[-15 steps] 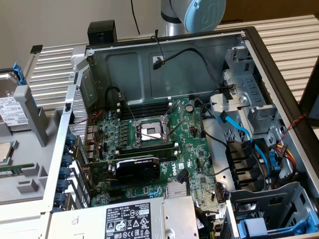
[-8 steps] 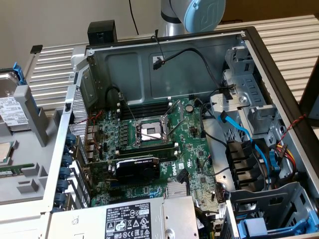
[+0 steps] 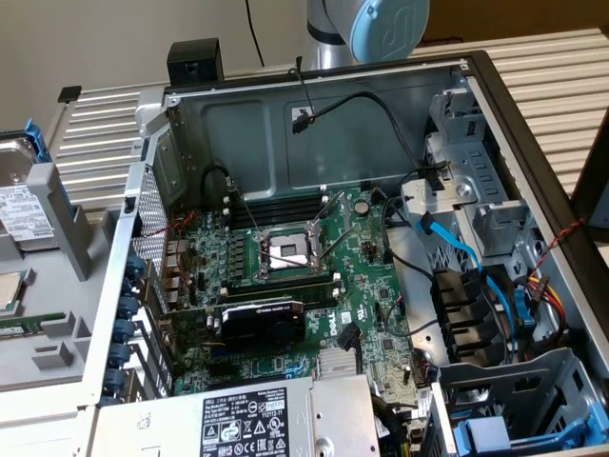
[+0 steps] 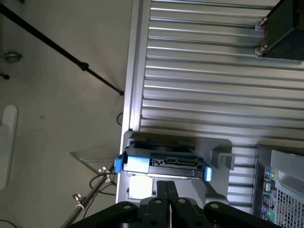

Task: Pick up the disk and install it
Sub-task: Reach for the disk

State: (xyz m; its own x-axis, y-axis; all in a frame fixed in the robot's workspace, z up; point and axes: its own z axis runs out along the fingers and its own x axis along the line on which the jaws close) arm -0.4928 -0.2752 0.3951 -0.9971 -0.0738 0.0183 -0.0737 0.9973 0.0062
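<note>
Hovering near disk (image 4: 166,162), fingers (image 4: 162,191) closed (holding nothing).

Open air above disk (image 4: 164,163), holder walls (image 4: 221,148) alongside

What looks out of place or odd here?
Nothing looks damaged or spilled. The computer case lies open, its processor socket has no cooler, and a blue cable lies loose by the drive bays. The disk stands on edge outside, in a grey stand.
</note>
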